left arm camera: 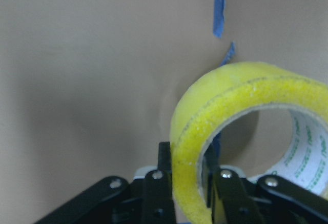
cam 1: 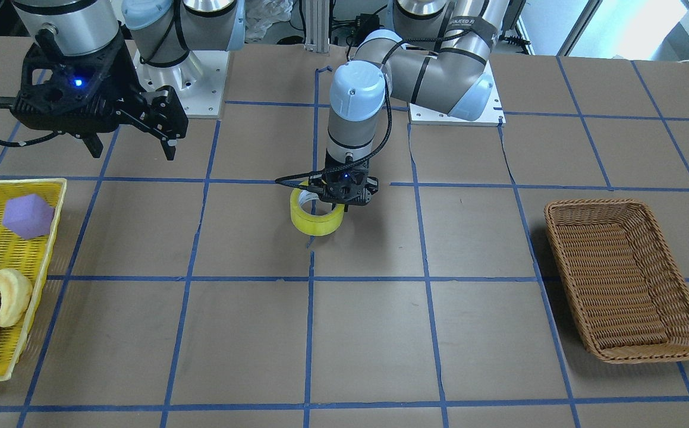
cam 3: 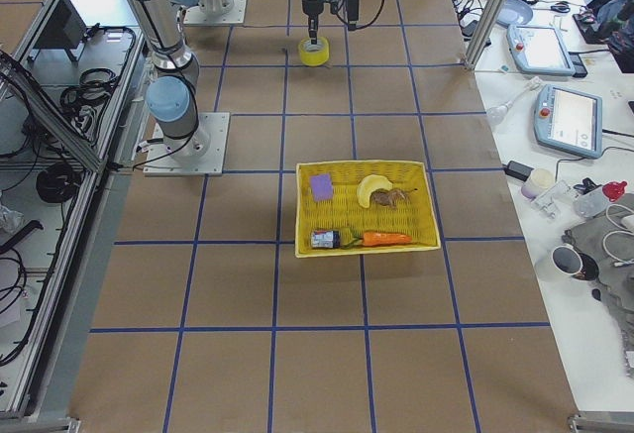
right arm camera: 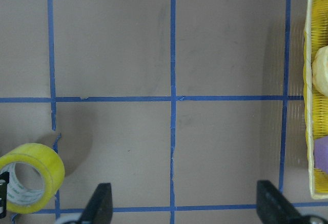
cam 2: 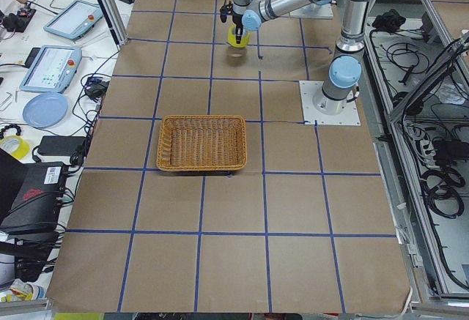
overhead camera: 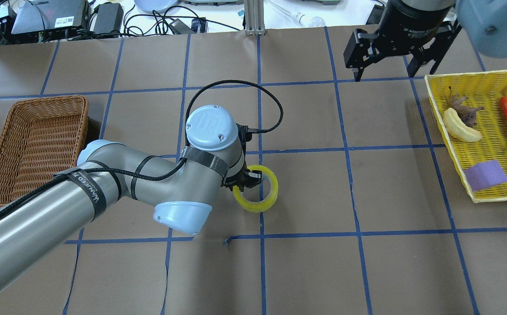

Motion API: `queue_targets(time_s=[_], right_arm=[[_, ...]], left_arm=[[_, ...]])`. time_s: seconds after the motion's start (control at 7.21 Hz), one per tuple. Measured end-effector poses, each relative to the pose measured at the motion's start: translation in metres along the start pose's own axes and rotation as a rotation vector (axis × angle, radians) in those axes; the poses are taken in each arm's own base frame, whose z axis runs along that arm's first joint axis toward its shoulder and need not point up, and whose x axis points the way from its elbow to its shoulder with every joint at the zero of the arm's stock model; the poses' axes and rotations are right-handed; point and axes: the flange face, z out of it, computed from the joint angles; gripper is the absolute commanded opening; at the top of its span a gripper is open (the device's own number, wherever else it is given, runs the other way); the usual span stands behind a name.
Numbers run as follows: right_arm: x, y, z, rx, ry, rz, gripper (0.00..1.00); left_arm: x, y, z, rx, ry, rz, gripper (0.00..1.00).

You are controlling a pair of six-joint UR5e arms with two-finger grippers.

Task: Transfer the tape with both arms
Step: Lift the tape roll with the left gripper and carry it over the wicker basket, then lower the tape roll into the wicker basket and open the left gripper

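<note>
– Left hand (overhead camera: 246, 181) is clamped on the tape (cam 1: 314, 223); I see 1 finger inside the white core and 1 outside, pinching the wall of the roll; that 1-sided grip is why the roll hangs tilted.
– Where is the roll?
– Near the middle of the table (cam 1: 487, 333), by a crossing of the blue grid lines (cam 1: 311, 333); its shadow sits slightly apart from it, so I judge it just off the table, though I can't be sure; the middle is where both arms reach, which suits a pass between 2 arms.
– And your other hand?
– Right hand (cam 1: 131, 148) hangs spread wide and empty, well apart from the tape, up near the yellow basket (overhead camera: 472, 75); I read that as standing clear of the left arm's work.
– Next?
– My guess is the wicker basket (overhead camera: 39, 99) on the left arm's side is the goal; a pinch on 1 wall lets the roll swing, so I'd carry it slowly.
</note>
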Motion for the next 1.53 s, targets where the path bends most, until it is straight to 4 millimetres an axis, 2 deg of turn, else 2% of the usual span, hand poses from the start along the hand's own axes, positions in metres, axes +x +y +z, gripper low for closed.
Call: queue_targets(time_s=[0.42,0.55,0.69,0.83,0.97,1.11,1.39,1.53], right_arm=[[-0.001,0.000,0.001,-0.001,-0.001,0.000,1.00],[-0.001,0.000,0.001,-0.001,-0.001,0.000,1.00],[-0.001,0.000,0.001,-0.001,-0.001,0.000,1.00],[-0.001,0.000,0.001,-0.001,-0.001,0.000,1.00],[-0.001,0.001,0.001,-0.001,-0.001,0.000,1.00],[-0.002,0.001,0.001,0.000,-0.002,-0.002,1.00],[-0.003,0.001,0.002,-0.001,-0.003,-0.002,1.00],[-0.003,0.001,0.002,-0.002,-0.002,-0.003,1.00]], left_arm=[[-0.063,-0.011,-0.057,0.031,-0.011,0.084,0.00],[-0.093,-0.024,-0.077,0.049,0.013,0.080,0.00],[-0.134,-0.042,-0.097,0.055,0.031,0.082,0.00],[-0.191,-0.065,-0.113,0.054,0.035,0.078,0.00],[-0.257,-0.083,-0.119,0.052,0.030,0.070,0.00],[-0.323,-0.089,-0.117,0.043,0.023,0.066,0.00],[-0.447,-0.079,-0.098,0.020,0.009,0.039,0.00],[-0.496,-0.078,-0.088,0.024,-0.011,0.045,0.00]])
